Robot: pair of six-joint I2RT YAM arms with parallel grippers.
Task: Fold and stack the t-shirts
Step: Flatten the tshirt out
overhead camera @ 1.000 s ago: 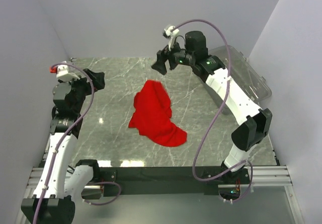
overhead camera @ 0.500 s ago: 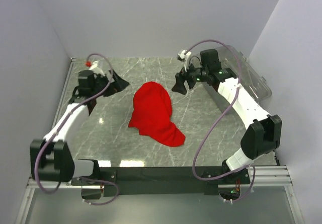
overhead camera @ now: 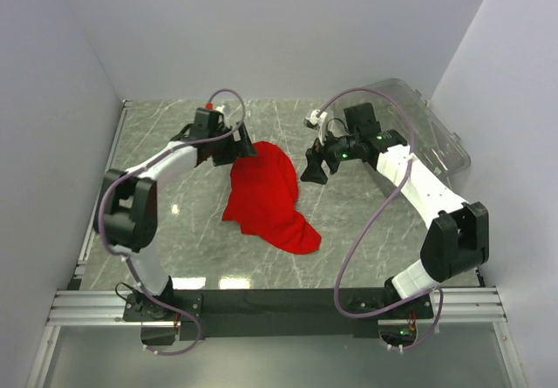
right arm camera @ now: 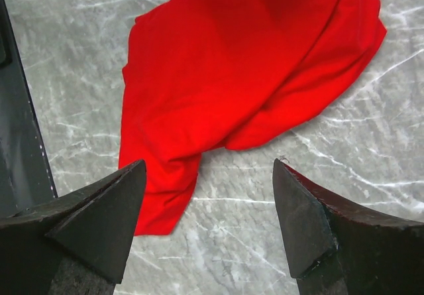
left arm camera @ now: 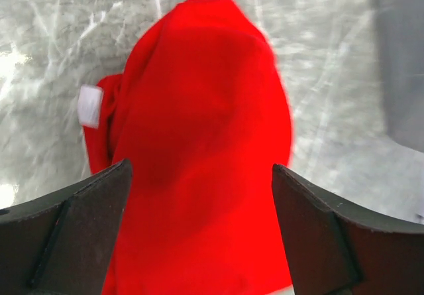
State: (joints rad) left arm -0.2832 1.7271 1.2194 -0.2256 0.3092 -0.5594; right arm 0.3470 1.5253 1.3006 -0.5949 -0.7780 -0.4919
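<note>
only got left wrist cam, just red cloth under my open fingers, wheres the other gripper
Observer: The right gripper hangs at the opposite side of the t-shirt, near its far right edge, jaws open and holding nothing.
Operator: shirt flat at all
Observer: No. It lies in a crumpled heap, and a tail of cloth runs out toward the arm bases on the right side.
Operator: anything else out there
Observer: A clear plastic bin stands at the far right, beyond the right gripper, apart from the t-shirt.
</note>
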